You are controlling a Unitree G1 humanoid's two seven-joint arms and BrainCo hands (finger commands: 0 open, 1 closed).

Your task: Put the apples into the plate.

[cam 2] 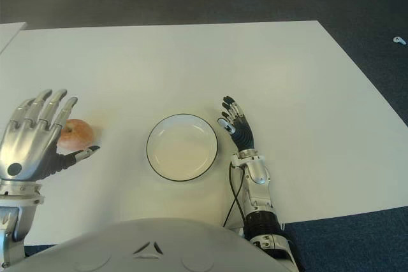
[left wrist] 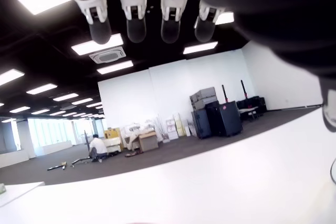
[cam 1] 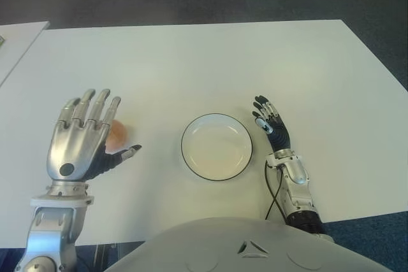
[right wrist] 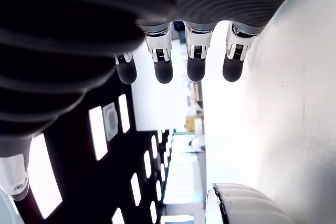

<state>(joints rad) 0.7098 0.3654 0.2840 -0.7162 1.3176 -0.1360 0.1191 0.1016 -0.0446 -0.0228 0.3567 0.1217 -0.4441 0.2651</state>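
The left hand [cam 1: 80,138] covers part of the apple [cam 1: 118,134] in the left eye view, so only its three o'clock side shows past the fingers [cam 1: 102,109], and whether hand and apple touch cannot be told. The table [cam 2: 191,62] is cut off at nine o'clock in both eye views and hidden at six o'clock by the robot's chest [cam 1: 255,246]. In the right wrist view only a rim section of the plate [right wrist: 231,203] shows, cut by the frame's edge, and the palm is a dark blur.
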